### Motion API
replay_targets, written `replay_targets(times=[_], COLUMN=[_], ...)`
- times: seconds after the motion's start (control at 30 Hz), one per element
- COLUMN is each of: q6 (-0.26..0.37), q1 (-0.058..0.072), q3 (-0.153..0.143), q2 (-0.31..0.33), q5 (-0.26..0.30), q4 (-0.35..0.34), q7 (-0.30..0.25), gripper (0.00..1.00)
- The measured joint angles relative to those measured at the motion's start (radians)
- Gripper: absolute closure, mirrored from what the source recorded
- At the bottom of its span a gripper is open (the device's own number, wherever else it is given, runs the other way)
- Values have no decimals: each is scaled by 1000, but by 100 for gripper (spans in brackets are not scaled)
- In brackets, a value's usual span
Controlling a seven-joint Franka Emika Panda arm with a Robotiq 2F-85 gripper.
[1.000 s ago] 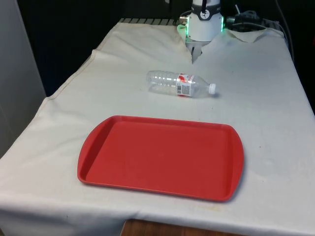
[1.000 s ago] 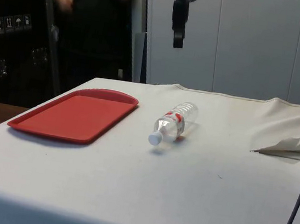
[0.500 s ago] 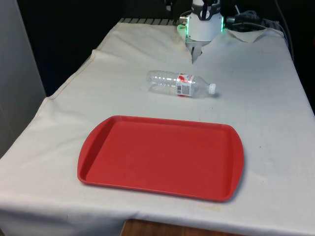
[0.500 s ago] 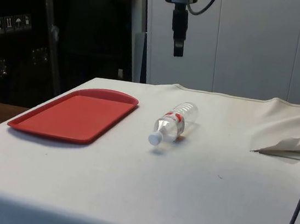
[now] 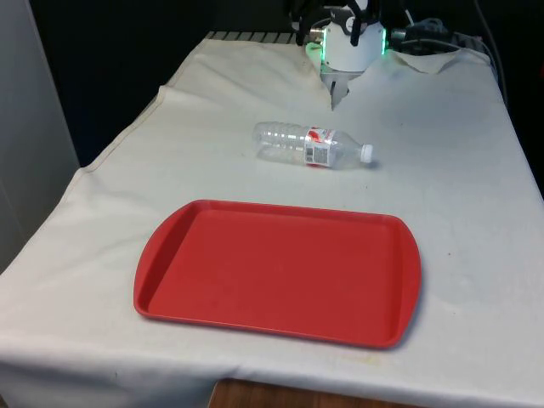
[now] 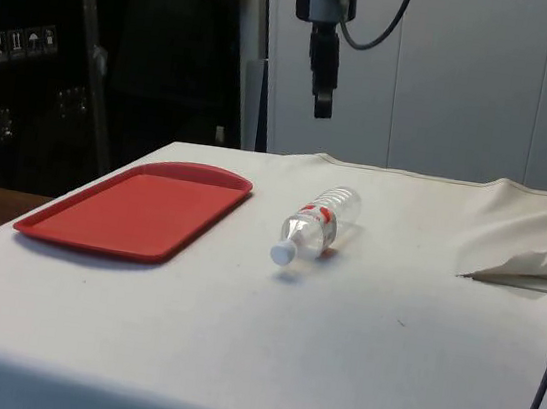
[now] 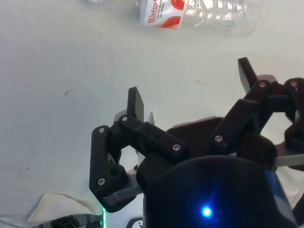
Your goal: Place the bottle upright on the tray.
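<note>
A clear plastic bottle (image 5: 310, 144) with a red and white label lies on its side on the white cloth, its white cap pointing to the front view's right. The side view has the bottle (image 6: 316, 225) beside the red tray (image 6: 142, 209). The tray (image 5: 280, 272) lies flat with nothing on it, between the bottle and the table's near edge in the front view. My gripper (image 6: 320, 102) hangs high above the table, behind the bottle. In the wrist view my gripper (image 7: 190, 88) is open, nothing between its fingers, and the bottle (image 7: 199, 12) lies beyond the fingertips (image 7: 135, 102).
A person in dark clothes (image 6: 168, 9) stands behind the tray's end of the table. A raised fold of cloth (image 6: 528, 263) sits at the far end near the robot, and a dark cable (image 6: 543, 381) hangs in front.
My gripper has come down a little over the last second, staying open. The bottle and tray have not moved. The person has raised their arms.
</note>
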Motion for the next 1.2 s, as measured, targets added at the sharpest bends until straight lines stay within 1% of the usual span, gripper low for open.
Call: replay_targets(times=[0.53, 0.7, 1.2], q6=[32, 37, 36], q1=[1, 1, 0], q3=[4, 2, -2], q2=[37, 48, 48], q5=[-34, -44, -72], q4=[-5, -7, -11], q7=[-7, -22, -63], gripper=[0, 0, 0])
